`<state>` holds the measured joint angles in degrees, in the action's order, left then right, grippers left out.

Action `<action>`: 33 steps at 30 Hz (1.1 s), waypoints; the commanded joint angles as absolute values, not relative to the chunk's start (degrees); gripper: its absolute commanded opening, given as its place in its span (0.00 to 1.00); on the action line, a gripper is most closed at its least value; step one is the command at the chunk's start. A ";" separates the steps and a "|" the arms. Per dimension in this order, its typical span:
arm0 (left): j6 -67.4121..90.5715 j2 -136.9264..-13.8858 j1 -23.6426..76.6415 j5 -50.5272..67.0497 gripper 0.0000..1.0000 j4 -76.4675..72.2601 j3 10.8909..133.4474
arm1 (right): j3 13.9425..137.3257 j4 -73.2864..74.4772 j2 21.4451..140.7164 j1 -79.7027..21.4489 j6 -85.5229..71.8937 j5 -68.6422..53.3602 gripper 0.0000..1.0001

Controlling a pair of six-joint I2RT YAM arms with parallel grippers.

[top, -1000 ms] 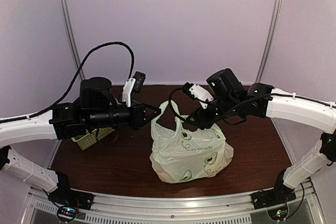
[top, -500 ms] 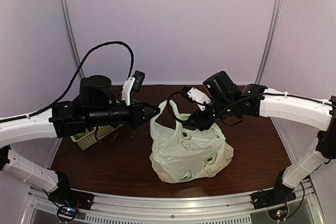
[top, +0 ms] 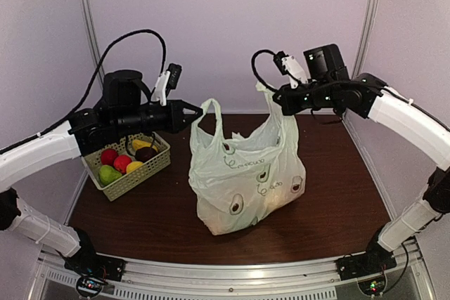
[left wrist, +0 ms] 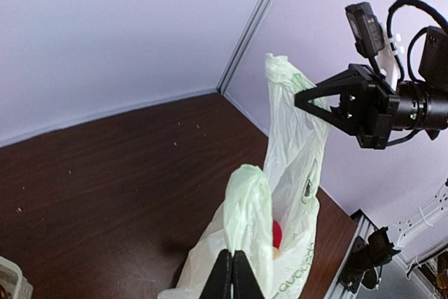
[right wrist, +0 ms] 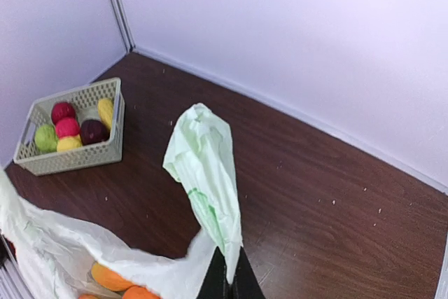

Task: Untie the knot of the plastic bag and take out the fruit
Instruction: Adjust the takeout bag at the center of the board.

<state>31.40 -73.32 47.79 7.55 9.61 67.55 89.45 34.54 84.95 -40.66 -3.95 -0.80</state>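
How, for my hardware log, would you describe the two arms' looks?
Left arm and right arm match: white shells on long links, black joints and wrists, black tapering jaws. A black cable loops above each wrist, beside a white camera block.

I see a pale greenish-white plastic bag (top: 242, 180) with dark avocado prints, and orange fruit (right wrist: 110, 277). The bench (top: 337, 194) is dark brown, the basket (top: 137, 175) cream.
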 commanded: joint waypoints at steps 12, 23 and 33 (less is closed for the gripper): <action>22.63 -63.54 43.59 22.80 0.00 0.44 61.95 | 73.39 25.41 67.56 -39.51 -15.48 -1.37 0.00; 28.88 -62.28 43.72 18.82 0.32 2.24 54.79 | 57.86 14.31 62.86 -42.61 -22.60 -14.53 0.00; 35.58 -60.36 60.50 -10.78 0.70 13.04 61.07 | 52.90 13.08 58.70 -47.13 -26.93 -4.72 0.00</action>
